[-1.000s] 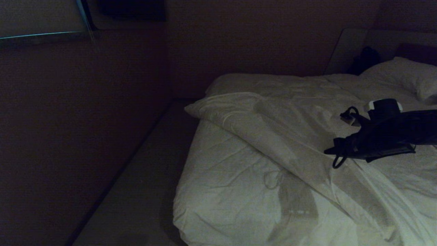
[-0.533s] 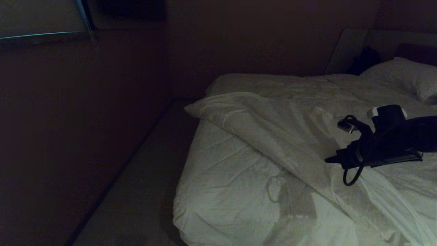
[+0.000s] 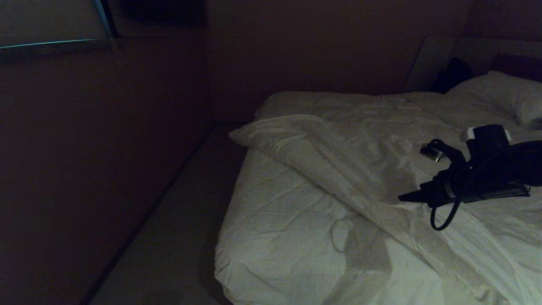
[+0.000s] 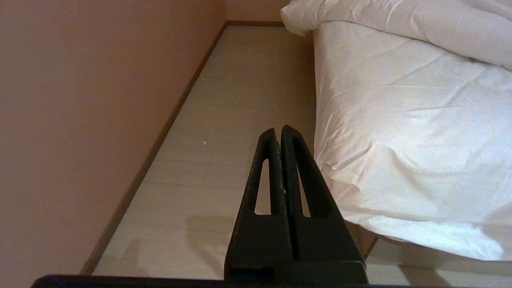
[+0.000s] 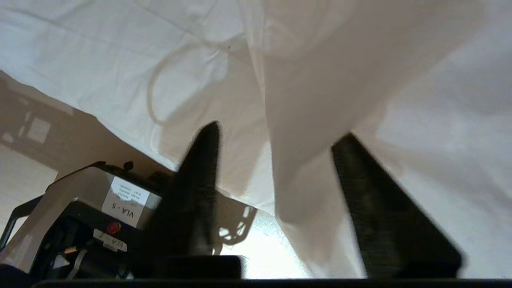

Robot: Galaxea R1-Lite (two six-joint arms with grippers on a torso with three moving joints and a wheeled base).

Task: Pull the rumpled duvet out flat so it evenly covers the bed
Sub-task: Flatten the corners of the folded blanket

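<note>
A dim room: pinkish wall, pale plank floor (image 4: pixel 240 100) beside the bed (image 3: pixel 271 254). The white, creased duvet (image 3: pixel 338 161) lies folded diagonally across it. The right claw (image 5: pixel 276 160) gapes around a hanging fold; the left claw (image 4: pixel 279 134) is closed over the floor.

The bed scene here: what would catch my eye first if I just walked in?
First, the rumpled white duvet, with a thick fold running slantwise across the bed. Next, the robot's dark right gripper over that fold, fingers spread to either side of a hanging ridge of cloth. The left gripper hangs shut above the floor beside the bed.
</note>
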